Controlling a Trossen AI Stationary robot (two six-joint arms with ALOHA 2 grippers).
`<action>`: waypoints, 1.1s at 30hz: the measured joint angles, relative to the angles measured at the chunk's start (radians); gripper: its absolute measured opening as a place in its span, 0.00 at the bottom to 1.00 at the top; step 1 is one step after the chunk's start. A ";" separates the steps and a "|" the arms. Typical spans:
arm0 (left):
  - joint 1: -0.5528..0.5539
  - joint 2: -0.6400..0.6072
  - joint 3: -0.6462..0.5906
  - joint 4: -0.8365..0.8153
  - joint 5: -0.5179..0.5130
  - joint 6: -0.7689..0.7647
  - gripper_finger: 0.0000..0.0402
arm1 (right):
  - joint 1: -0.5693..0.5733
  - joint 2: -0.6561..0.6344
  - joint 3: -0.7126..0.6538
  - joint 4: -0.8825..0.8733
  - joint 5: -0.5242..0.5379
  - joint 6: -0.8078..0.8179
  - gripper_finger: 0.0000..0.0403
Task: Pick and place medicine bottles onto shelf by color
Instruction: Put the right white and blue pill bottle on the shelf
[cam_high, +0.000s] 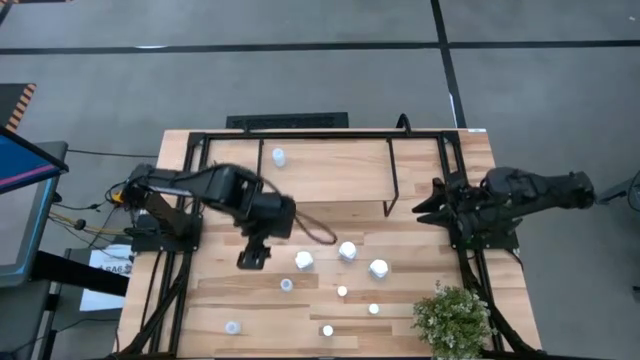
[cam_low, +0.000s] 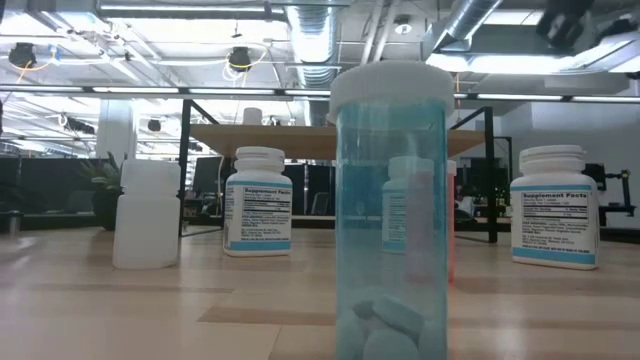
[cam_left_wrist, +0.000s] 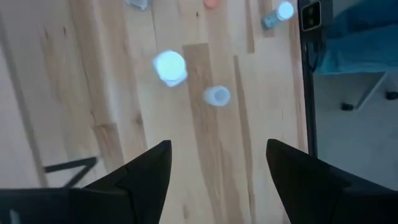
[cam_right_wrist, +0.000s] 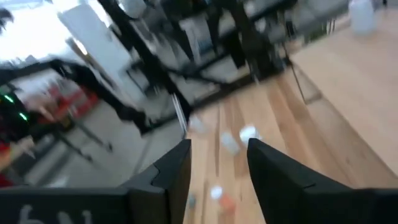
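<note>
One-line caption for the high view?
Left pincer hovers open above the table's scattered medicine bottles; one bottle sits on the shelf.

"supplement facts" on two white bottles (cam_low: 258, 200), (cam_low: 554, 206)

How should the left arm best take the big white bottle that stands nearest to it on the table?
Grip the white bottle around its round body, just below the cap, coming straight down from above. It stands upright with free table all around, so open fingers can pass on both sides. The left end effector is open, high above the table.
</note>
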 joint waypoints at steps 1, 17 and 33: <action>-0.021 0.000 0.000 0.000 -0.014 -0.027 0.62 | 0.011 0.039 0.046 -0.052 -0.001 -0.001 0.43; -0.367 0.000 -0.001 0.046 -0.302 -0.472 0.62 | 0.252 0.457 0.366 -0.317 -0.005 0.057 0.34; -0.534 0.009 -0.001 0.072 -0.539 -0.695 0.62 | 0.331 0.827 0.366 -0.375 0.002 0.107 0.41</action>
